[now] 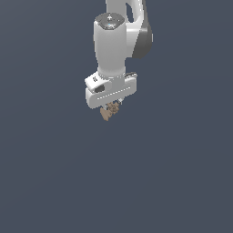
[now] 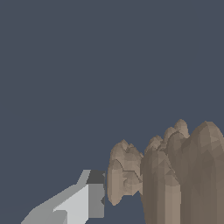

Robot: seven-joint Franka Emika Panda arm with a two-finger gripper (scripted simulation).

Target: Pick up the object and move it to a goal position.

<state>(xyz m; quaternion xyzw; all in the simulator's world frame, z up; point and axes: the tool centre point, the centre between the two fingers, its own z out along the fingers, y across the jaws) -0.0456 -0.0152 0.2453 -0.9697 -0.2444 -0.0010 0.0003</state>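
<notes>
We have the object (image 1: 109, 112) tucked under the gripper (image 1: 112, 107), at about 6 o'clock from the white wrist in the exterior view. The wrist view shows one finger (image 2: 89, 197) touching its lumpy side (image 2: 131, 175), so we judge the gripper clamped on it, though the other finger is hidden. No goal marker shows. We should carry it slowly and level, since the ridged lobes could slip or twist in the grip.

White arm (image 1: 111, 43), dark grey joint
</notes>
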